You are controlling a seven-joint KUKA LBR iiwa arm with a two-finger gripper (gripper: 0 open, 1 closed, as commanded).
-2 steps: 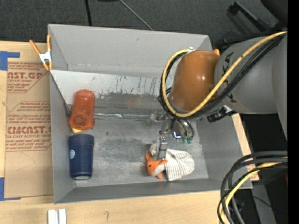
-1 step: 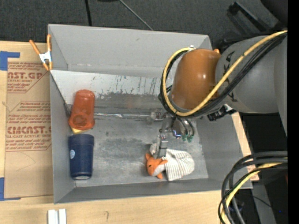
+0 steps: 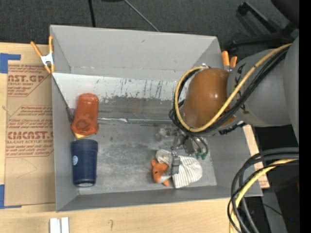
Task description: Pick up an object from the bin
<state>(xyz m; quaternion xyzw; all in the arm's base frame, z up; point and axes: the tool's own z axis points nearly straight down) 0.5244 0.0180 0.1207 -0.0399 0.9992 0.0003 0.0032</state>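
Observation:
My gripper (image 3: pixel 175 160) reaches down at the bin's front right, under the orange cover on the wrist. Its dark tip sits on a white, striped cloth-like bundle (image 3: pixel 187 173) that lies against the front wall. A small orange toy (image 3: pixel 159 170) lies just left of the tip, touching the bundle. A small green piece (image 3: pixel 201 154) shows at the bundle's right, beside the gripper body. I cannot make out how the fingers stand.
An orange cup (image 3: pixel 85 114) lies on its side at the bin's left wall. A dark blue cup (image 3: pixel 84 162) lies just in front of it. The arm and its yellow cables cover the bin's right side.

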